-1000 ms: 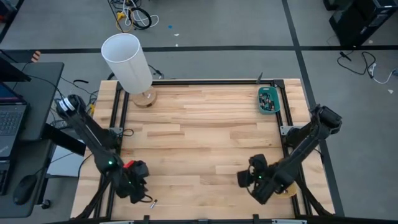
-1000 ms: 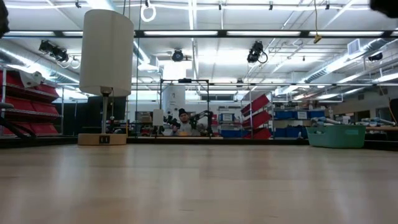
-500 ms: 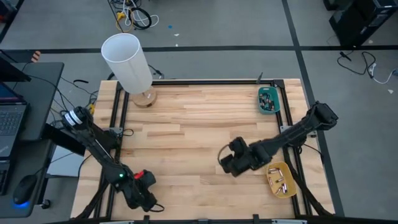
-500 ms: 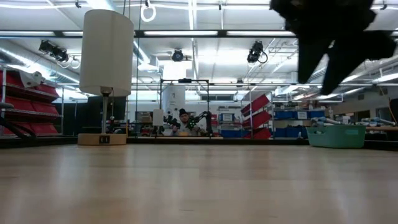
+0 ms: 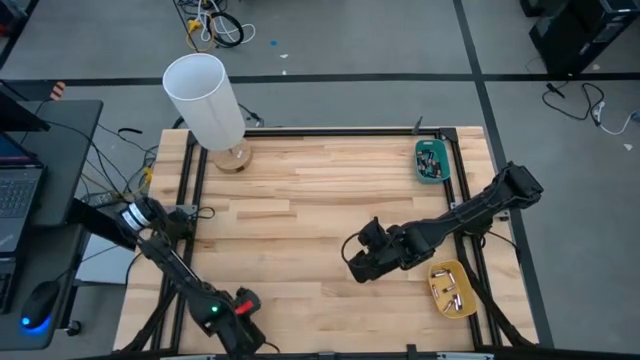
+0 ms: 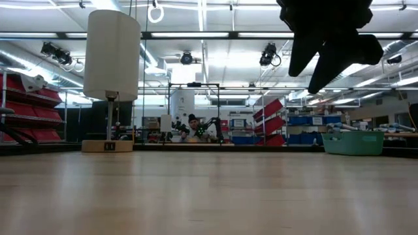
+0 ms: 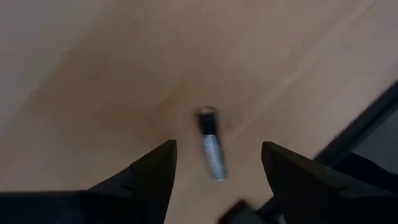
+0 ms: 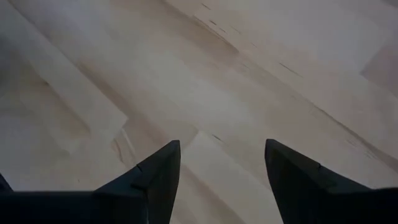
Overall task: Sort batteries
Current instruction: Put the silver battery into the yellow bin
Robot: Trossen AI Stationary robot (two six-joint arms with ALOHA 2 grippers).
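Note:
One silvery battery point(image 7: 212, 149) lies on its side on the wooden table near the front left corner. My left gripper point(image 7: 217, 147) hovers over it, open, one finger on each side, touching nothing; in the high view my left gripper point(image 5: 247, 316) hides the battery. My right gripper point(image 5: 356, 266) is open and empty above the table's middle, left of the yellow tray point(image 5: 466, 301), which holds a few batteries. It also shows in the right wrist view point(image 8: 222, 144) and hangs high in the low view point(image 6: 313, 68). A teal tray point(image 5: 421, 160) with batteries stands at the far right.
A lamp with a tall white shade point(image 5: 203, 98) and a wooden base stands at the far left corner. A black frame point(image 5: 463, 215) runs along the table's sides. Bare wood point(image 5: 300, 220) lies between the arms. A person sits far off in the room point(image 6: 193, 125).
My left gripper has gone toward the table's near edge and a little right, ending over the battery. My right gripper has left the yellow tray and swung toward the table's left and slightly far, to the middle; the tray with its batteries now shows.

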